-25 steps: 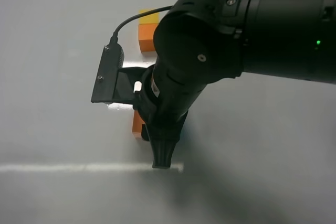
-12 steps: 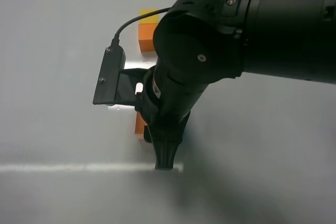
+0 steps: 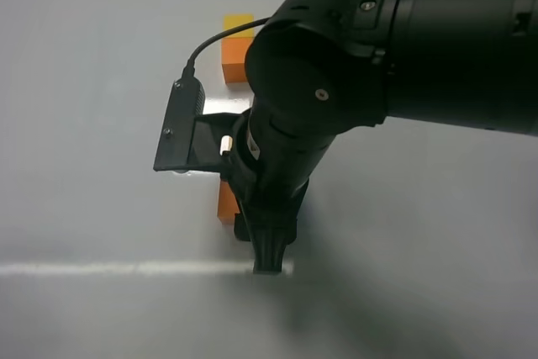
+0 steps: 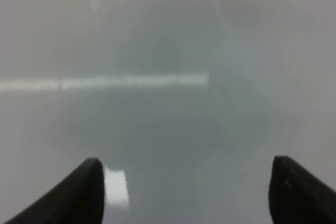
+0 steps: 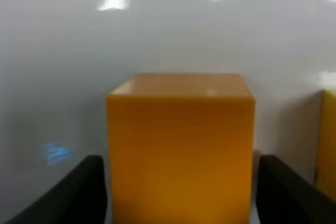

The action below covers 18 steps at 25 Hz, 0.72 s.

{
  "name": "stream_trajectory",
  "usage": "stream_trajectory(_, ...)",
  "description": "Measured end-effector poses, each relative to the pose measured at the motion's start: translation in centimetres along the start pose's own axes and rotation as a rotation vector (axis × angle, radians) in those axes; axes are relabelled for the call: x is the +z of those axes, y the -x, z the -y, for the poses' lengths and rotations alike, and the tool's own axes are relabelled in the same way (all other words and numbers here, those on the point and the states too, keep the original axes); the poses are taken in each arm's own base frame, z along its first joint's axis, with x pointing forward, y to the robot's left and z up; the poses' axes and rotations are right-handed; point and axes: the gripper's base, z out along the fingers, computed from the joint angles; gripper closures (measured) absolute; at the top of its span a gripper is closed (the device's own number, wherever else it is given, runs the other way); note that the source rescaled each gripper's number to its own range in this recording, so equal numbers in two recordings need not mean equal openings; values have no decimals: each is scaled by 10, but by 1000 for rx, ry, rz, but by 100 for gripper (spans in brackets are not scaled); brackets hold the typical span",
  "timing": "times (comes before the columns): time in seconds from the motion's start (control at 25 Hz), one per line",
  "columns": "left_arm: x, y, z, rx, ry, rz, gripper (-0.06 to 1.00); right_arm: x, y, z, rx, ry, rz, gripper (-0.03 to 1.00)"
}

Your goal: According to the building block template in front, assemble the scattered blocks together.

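The building block template shows at the back of the table as a bright yellow cube (image 3: 238,22) joined to an orange cube (image 3: 233,62); my right arm hides the rest of it. One of the scattered blocks, the orange block (image 3: 225,201) (image 5: 181,140), rests on the table between the fingers of my right gripper (image 5: 181,187). Both fingers stand just off its sides, so the gripper is open. A mustard yellow block (image 5: 328,140) lies close beside it. One right fingertip (image 3: 267,256) points down at the table. My left gripper (image 4: 186,192) is open over bare table.
The black right arm (image 3: 403,48) and its camera mount (image 3: 178,128) cover the middle of the exterior view. A pale stripe (image 3: 118,268) crosses the grey table near the front.
The right gripper's fingers have spread away from the orange block. The wrist and camera mount have shifted slightly right and forward. The left gripper has not moved.
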Motion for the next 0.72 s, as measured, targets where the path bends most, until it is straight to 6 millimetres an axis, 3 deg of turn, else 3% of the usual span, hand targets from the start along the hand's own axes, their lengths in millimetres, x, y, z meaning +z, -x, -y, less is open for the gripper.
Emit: stream_trajectory(0.72,0,0,0,0,0,0,2,-27,-3,8,81,55,-24,27)
